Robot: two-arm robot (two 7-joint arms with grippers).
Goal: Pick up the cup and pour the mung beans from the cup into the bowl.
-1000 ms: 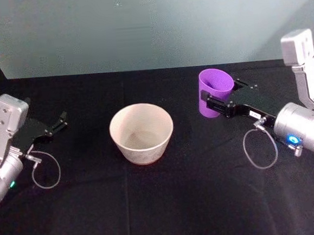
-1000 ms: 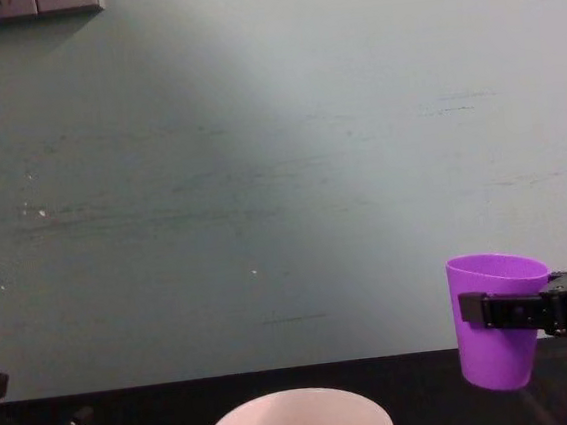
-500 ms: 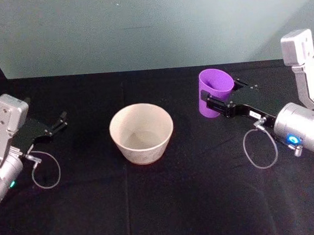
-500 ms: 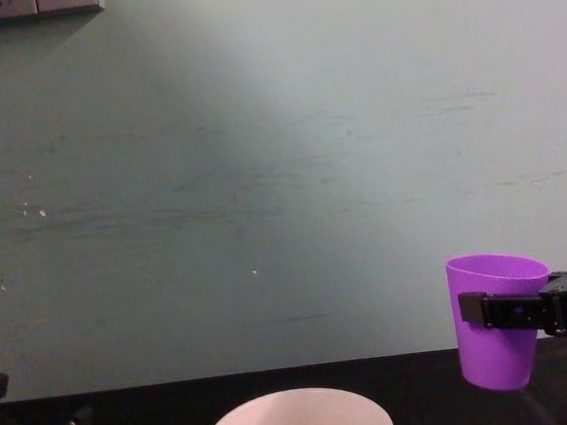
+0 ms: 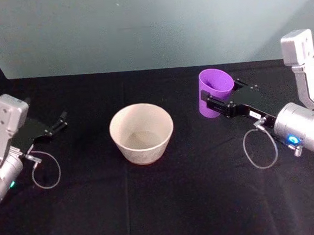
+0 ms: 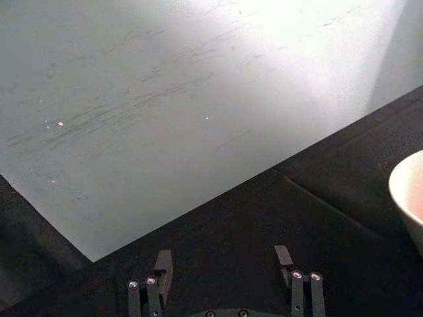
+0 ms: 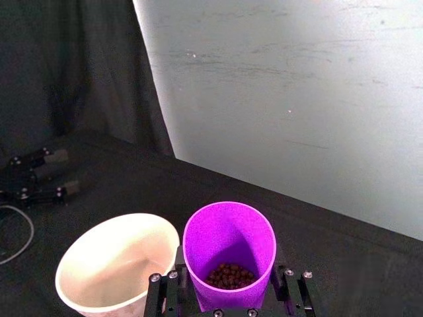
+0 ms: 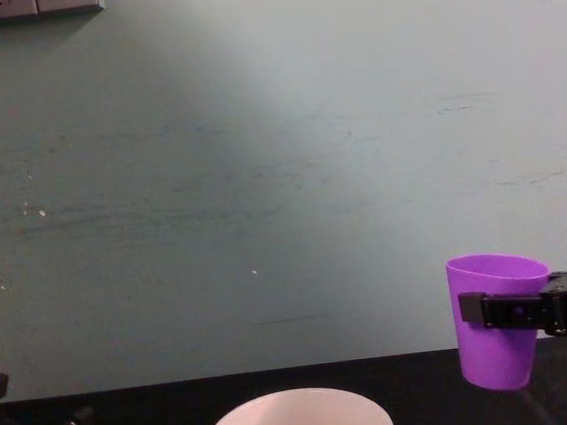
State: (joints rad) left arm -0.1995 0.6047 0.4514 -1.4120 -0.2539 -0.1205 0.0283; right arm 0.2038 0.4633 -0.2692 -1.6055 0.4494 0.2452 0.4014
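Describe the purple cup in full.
The cup is a small, bright purple tumbler, smooth and plastic-looking, tapered toward its base, with no handle. It is about upright, mouth open upward, clamped around its middle by the right gripper. A small heap of mung beans lies at its bottom. It is to the right of the bowl, apart from it.

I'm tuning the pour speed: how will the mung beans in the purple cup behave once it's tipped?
The mung beans look small, round and loose, so they will probably roll out in a rush. They only cover the bottom of the cup, upright in the right tool, so a steep tilt is likely needed. Some may bounce off the smooth bowl.
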